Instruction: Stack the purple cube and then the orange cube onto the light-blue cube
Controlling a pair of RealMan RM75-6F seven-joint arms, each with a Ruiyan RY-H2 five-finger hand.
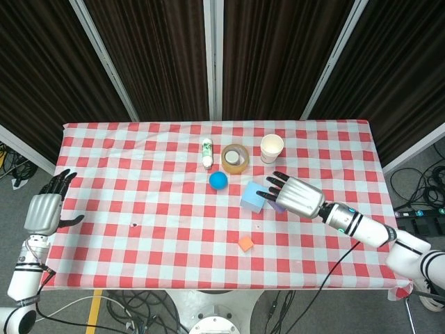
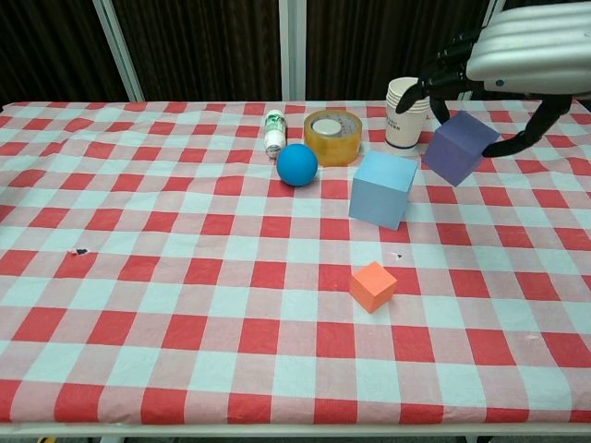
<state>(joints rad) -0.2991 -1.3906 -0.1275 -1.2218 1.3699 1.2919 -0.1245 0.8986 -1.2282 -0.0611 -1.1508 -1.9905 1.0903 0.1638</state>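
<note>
My right hand (image 2: 522,55) holds the purple cube (image 2: 459,148) in the air, up and to the right of the light-blue cube (image 2: 382,189). In the head view the right hand (image 1: 297,195) hangs just right of the light-blue cube (image 1: 252,197), with only a sliver of the purple cube (image 1: 277,207) showing under it. Nearer the front edge, the orange cube (image 2: 372,285) lies on the checked cloth, also seen as the orange cube (image 1: 245,243) from above. My left hand (image 1: 43,209) hovers off the table's left edge, fingers spread and holding nothing.
A blue ball (image 2: 297,164), a roll of tape (image 2: 331,136), a small white bottle (image 2: 273,132) and a stack of paper cups (image 2: 407,113) stand behind the light-blue cube. The red-checked table (image 2: 166,305) spreads to the left and front.
</note>
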